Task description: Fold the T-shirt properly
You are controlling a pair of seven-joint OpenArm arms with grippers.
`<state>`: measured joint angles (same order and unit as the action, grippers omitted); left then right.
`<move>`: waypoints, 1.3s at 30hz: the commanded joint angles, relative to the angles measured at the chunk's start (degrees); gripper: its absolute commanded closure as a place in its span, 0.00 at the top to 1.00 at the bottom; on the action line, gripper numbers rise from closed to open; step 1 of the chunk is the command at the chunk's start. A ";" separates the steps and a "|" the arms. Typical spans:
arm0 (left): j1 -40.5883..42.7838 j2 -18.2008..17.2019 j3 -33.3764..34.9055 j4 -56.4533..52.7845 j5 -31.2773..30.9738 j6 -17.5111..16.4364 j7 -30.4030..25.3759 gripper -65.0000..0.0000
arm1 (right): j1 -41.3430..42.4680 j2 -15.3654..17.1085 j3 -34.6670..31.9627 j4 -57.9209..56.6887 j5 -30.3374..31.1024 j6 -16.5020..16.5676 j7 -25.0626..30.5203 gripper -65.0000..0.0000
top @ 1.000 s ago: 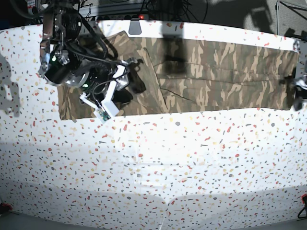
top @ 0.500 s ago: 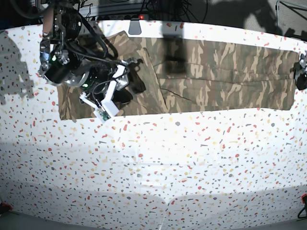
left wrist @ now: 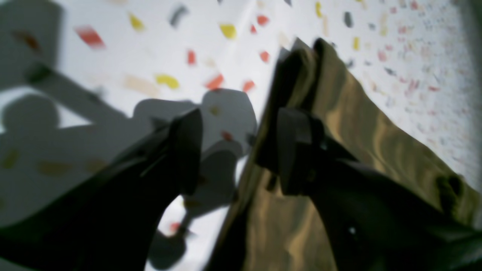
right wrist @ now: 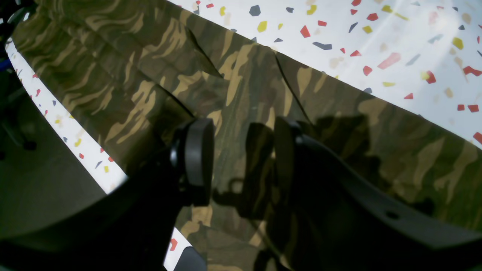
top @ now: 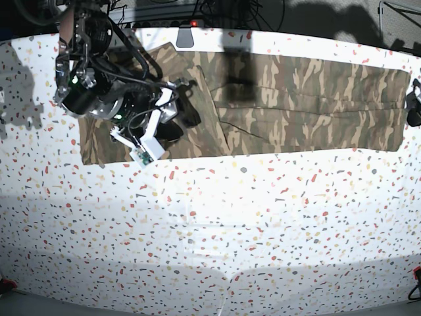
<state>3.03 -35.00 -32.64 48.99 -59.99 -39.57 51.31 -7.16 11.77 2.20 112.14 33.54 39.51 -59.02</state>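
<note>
I am seeing a white table (top: 276, 217) with many small red, yellow and grey chips in its surface. A dark floor is showing at the lower left of the right wrist view, and cables (top: 266, 23) are lying beyond the far edge, at the top of the base view.

The shirt (top: 296, 99) is lying as a long folded band across the upper part of the base view. Its long axis is running from left to right, almost level, and the narrower part is pointing to the right. Its right end is coming near the right border of the frame.

Below its lower edge, a wide stretch of bare table is opening down to the bottom of the frame; above, only a thin strip is staying between shirt and table edge.

The right gripper (right wrist: 243, 158) is hanging over the left part, its fingers standing spread. The left gripper (left wrist: 239, 150) is being at the right end, its fingers also standing apart, around the cloth's edge in its wrist view.
</note>
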 commanded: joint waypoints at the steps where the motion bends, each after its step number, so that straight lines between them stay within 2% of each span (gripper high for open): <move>1: -0.35 -1.40 -0.20 0.55 -2.01 -0.43 1.97 0.47 | 0.63 0.28 0.09 1.05 1.09 0.49 1.09 0.41; 4: -0.33 -1.40 -0.20 0.74 -5.22 -0.43 4.85 0.47 | 0.66 0.28 0.09 1.05 1.09 0.49 1.09 0.41; 10: -0.35 -1.57 -0.20 1.05 -5.49 -0.43 4.87 0.47 | 0.63 0.28 0.09 1.05 1.09 0.49 1.07 0.41; 12: -0.33 -2.38 -0.20 1.05 -7.32 -0.43 5.40 0.47 | 0.63 0.28 0.09 1.05 1.09 0.49 1.07 0.41; 16: -0.35 -5.53 -0.20 1.05 -17.84 -0.43 14.25 0.47 | 0.63 0.26 0.09 1.05 1.11 0.49 1.09 0.41; 18: -0.33 -6.16 -0.20 1.05 -19.98 -0.43 17.22 0.47 | 0.66 0.28 0.09 1.05 1.09 0.49 1.09 0.41; 21: -0.33 -5.33 -0.20 1.05 -15.91 -0.43 16.13 0.47 | 0.63 0.26 0.09 1.05 1.11 0.49 1.09 0.41; 25: -0.31 -2.60 -0.20 1.05 -4.31 -0.43 8.57 0.47 | 0.63 0.26 0.09 1.05 1.11 0.49 1.05 0.41; 27: -0.33 -1.14 -0.20 1.05 -0.98 -0.43 6.69 0.47 | 0.63 0.26 0.09 1.05 1.11 0.49 1.03 0.41; 34: -0.33 1.03 0.22 1.05 -0.09 -0.43 6.56 0.46 | 0.66 0.26 0.09 1.05 1.11 0.49 1.09 0.41; 39: -0.33 1.01 4.92 1.05 0.13 -0.43 8.17 0.42 | 0.66 0.26 0.09 1.05 1.11 0.49 1.11 0.41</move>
<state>2.68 -33.67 -28.05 49.87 -61.56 -40.36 56.62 -7.14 11.75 2.20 112.14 33.52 39.51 -59.05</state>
